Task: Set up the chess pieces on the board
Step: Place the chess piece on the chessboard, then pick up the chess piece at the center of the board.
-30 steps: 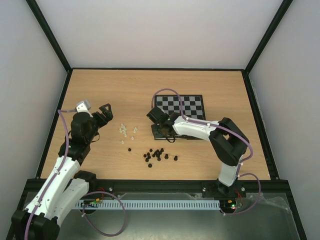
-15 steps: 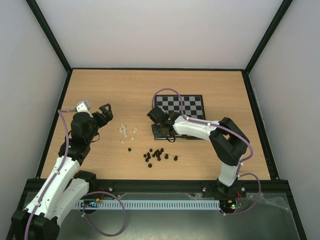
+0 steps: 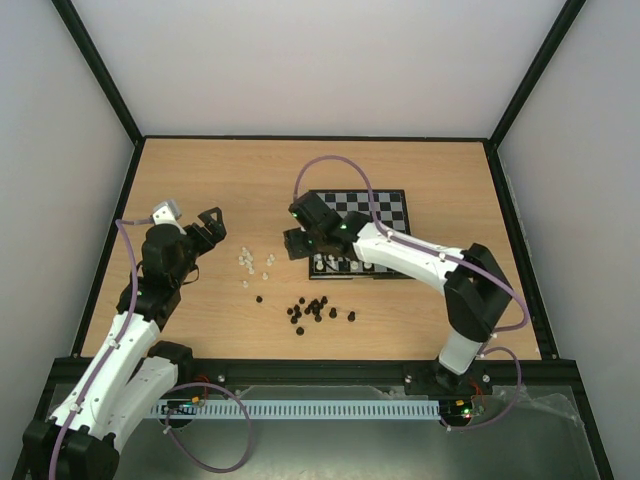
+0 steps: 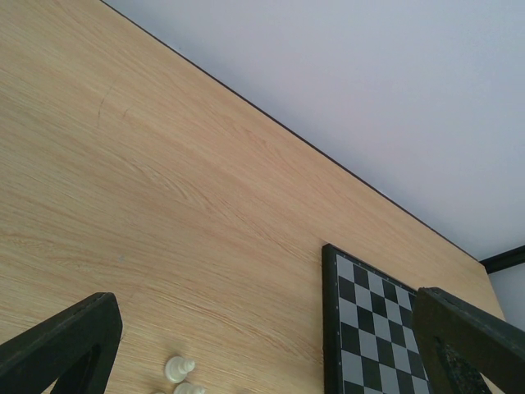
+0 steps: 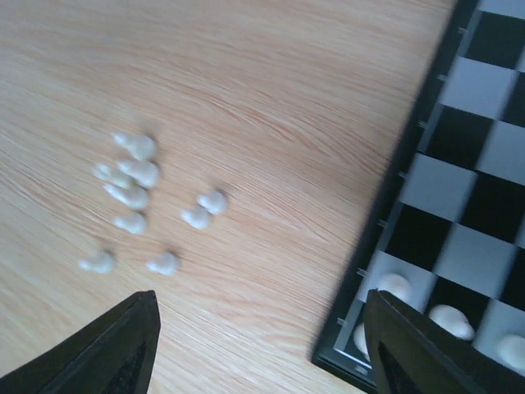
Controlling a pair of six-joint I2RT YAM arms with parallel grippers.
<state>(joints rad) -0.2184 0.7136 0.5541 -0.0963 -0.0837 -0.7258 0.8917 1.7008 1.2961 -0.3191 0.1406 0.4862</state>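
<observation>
The board (image 3: 386,212) lies right of the table's middle, with several white chess pieces (image 3: 336,264) along its near row. More white pieces (image 3: 255,262) lie loose on the wood to its left. My right gripper (image 3: 298,241) hovers over the board's near left corner. In the right wrist view it (image 5: 264,332) is open and empty above bare wood, between the loose pieces (image 5: 135,193) and the board (image 5: 484,164), where pieces (image 5: 394,285) stand. My left gripper (image 3: 208,225) is open left of the loose pieces. Its wrist view shows it (image 4: 271,345) empty, with two pieces (image 4: 179,368) below.
A scatter of tiny black pieces (image 3: 315,310) lies on the wood in front of the board. The board's left edge (image 4: 330,328) shows in the left wrist view. Black frame rails run along the table's sides.
My right gripper has opened, risen and shifted left and back from the board's near edge. White pieces on the near row now show. The left arm has not moved.
</observation>
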